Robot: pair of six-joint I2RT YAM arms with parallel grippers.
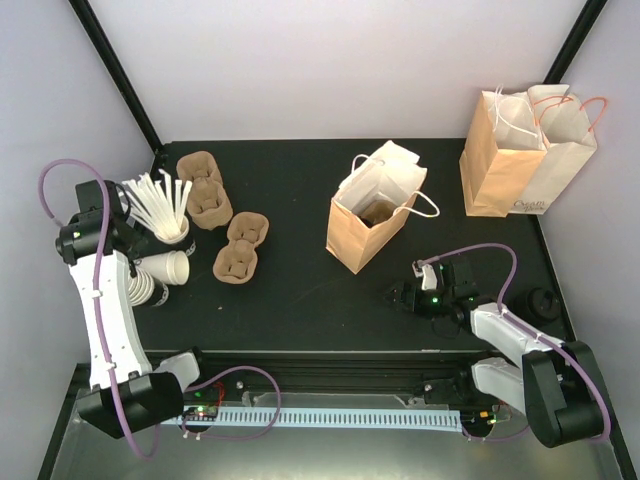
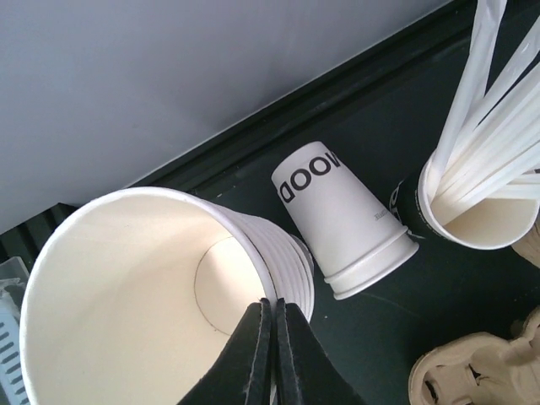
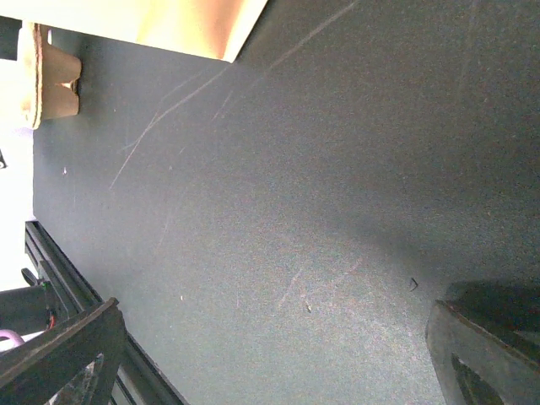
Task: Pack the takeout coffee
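A stack of black cup lids shows at the table's right edge, beside the right arm. My right gripper (image 1: 405, 297) rests low over bare table, left of the lids, and it is open. In the right wrist view the right gripper (image 3: 278, 354) has nothing between its wide-set fingers. My left gripper (image 2: 275, 302) is at the far left and is shut on the rim of the top cup of a stack of lidless white cups (image 2: 126, 287).
One brown paper bag (image 1: 372, 215) stands open mid-table and two more bags at the back right. Brown pulp carriers (image 1: 205, 190) (image 1: 240, 245) lie left of centre. A lying printed cup (image 2: 346, 219) and a cup of white stirrers (image 2: 472, 202) sit beside the stack.
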